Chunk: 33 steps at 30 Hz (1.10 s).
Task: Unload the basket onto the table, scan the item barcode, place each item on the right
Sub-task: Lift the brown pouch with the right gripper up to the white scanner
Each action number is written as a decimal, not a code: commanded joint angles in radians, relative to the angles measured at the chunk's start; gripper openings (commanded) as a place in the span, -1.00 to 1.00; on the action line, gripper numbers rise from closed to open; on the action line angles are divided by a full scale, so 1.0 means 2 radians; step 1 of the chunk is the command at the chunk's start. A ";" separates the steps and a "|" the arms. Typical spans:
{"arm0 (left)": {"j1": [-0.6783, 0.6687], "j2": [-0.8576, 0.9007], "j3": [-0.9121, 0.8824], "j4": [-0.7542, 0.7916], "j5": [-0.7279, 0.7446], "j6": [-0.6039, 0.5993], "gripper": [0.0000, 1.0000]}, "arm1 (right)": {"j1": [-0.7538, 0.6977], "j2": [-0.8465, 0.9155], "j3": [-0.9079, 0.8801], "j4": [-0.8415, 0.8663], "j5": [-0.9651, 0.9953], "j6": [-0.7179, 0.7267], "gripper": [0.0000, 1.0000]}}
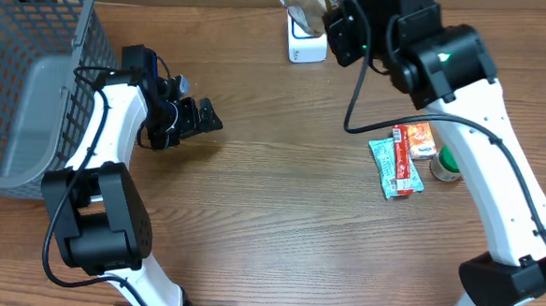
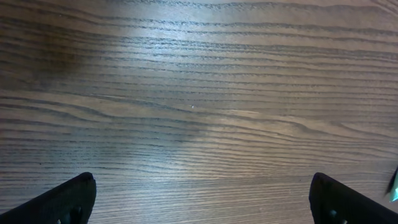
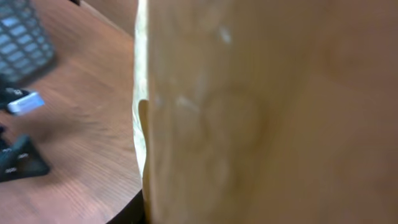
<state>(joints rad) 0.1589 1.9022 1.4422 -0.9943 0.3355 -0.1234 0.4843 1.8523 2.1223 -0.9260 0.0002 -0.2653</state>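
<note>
The item is a tan, crinkly packet, held at the table's far edge just above a white boxy scanner. My right gripper is shut on the packet. In the right wrist view the tan packet fills most of the picture and hides the jaws, apart from a dark sliver of one finger. No barcode is visible on it. My left gripper hovers low over bare wood at the left. It is open wide, with nothing between its fingertips.
A grey mesh basket fills the far left corner. Right of centre lie a teal packet, a red packet and a small green-topped thing, close beside the right arm.
</note>
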 commanded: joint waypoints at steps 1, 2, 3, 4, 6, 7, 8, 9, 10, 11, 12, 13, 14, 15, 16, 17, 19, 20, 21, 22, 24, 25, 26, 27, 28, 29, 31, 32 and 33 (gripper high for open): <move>-0.001 -0.013 -0.001 0.002 -0.003 0.010 0.99 | 0.017 0.019 0.009 0.020 0.054 -0.056 -0.42; -0.001 -0.013 -0.001 0.002 -0.003 0.009 1.00 | 0.020 0.026 0.009 0.026 0.061 -0.066 -0.43; -0.001 -0.013 -0.001 0.002 -0.003 0.010 1.00 | 0.023 0.034 0.009 0.033 0.070 -0.076 -0.43; -0.001 -0.013 -0.001 0.002 -0.003 0.010 1.00 | 0.026 0.041 0.009 0.039 0.076 -0.084 -0.44; -0.001 -0.013 -0.001 0.002 -0.003 0.010 1.00 | 0.031 0.059 0.009 0.052 0.093 -0.097 -0.45; -0.001 -0.013 -0.001 0.002 -0.003 0.010 0.99 | 0.034 0.070 0.009 0.061 0.108 -0.102 -0.46; -0.001 -0.013 -0.001 0.002 -0.003 0.010 1.00 | 0.036 0.077 0.009 0.069 0.119 -0.106 -0.46; -0.001 -0.013 -0.001 0.002 -0.003 0.010 1.00 | 0.037 0.089 0.009 0.081 0.137 -0.110 -0.47; -0.001 -0.013 -0.001 0.002 -0.003 0.010 0.99 | 0.039 0.098 0.009 0.093 0.154 -0.116 -0.47; -0.001 -0.013 -0.001 0.002 -0.003 0.010 1.00 | 0.040 0.108 0.009 0.106 0.170 -0.122 -0.47; -0.001 -0.013 -0.001 0.002 -0.003 0.010 0.99 | 0.042 0.118 0.008 0.123 0.190 -0.131 -0.47; -0.001 -0.013 -0.001 0.002 -0.003 0.010 1.00 | 0.043 0.127 0.008 0.137 0.205 -0.139 -0.48; -0.001 -0.013 -0.001 0.002 -0.003 0.010 1.00 | 0.043 0.135 0.008 0.150 0.216 -0.147 -0.48; -0.001 -0.013 -0.001 0.002 -0.003 0.010 1.00 | 0.043 0.143 0.008 0.166 0.229 -0.153 -0.48; -0.001 -0.013 -0.001 0.002 -0.003 0.010 0.99 | 0.043 0.150 0.008 0.178 0.237 -0.159 -0.48; -0.001 -0.013 -0.001 0.002 -0.003 0.010 1.00 | 0.043 0.159 0.008 0.191 0.247 -0.165 -0.49; -0.001 -0.013 -0.001 0.002 -0.003 0.010 1.00 | 0.043 0.172 0.008 0.213 0.258 -0.176 -0.49; -0.001 -0.013 -0.001 0.002 -0.003 0.010 0.99 | 0.043 0.178 0.008 0.224 0.262 -0.181 -0.49; -0.001 -0.013 -0.001 0.002 -0.003 0.010 1.00 | 0.043 0.185 0.008 0.236 0.262 -0.189 -0.50; -0.001 -0.013 -0.001 0.002 -0.003 0.010 1.00 | 0.043 0.191 0.008 0.244 0.262 -0.194 -0.52; -0.001 -0.013 -0.001 0.002 -0.003 0.010 0.99 | 0.043 0.203 0.008 0.262 0.262 -0.199 -0.53; -0.001 -0.013 -0.001 0.002 -0.003 0.010 1.00 | 0.043 0.208 0.008 0.269 0.264 -0.199 -0.54; -0.001 -0.013 -0.001 0.002 -0.003 0.010 1.00 | 0.043 0.212 0.008 0.279 0.270 -0.199 -0.54; -0.001 -0.013 -0.001 0.002 -0.003 0.010 1.00 | 0.043 0.218 0.008 0.287 0.275 -0.200 -0.54; -0.001 -0.013 -0.001 0.002 -0.003 0.010 1.00 | 0.043 0.222 0.008 0.293 0.278 -0.206 -0.54; -0.001 -0.013 -0.001 0.002 -0.003 0.010 0.99 | 0.043 0.226 0.008 0.299 0.279 -0.213 -0.54; -0.001 -0.013 -0.001 0.002 -0.003 0.010 1.00 | 0.043 0.232 0.005 0.311 0.280 -0.212 -0.54; -0.001 -0.013 -0.001 0.002 -0.003 0.010 0.99 | 0.043 0.234 0.004 0.312 0.279 -0.212 -0.54; -0.001 -0.013 -0.001 0.002 -0.003 0.010 1.00 | 0.043 0.235 0.004 0.313 0.278 -0.212 -0.54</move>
<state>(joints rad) 0.1589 1.9022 1.4422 -0.9947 0.3351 -0.1234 0.5644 2.3150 2.1223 -0.3157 0.5327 -0.6777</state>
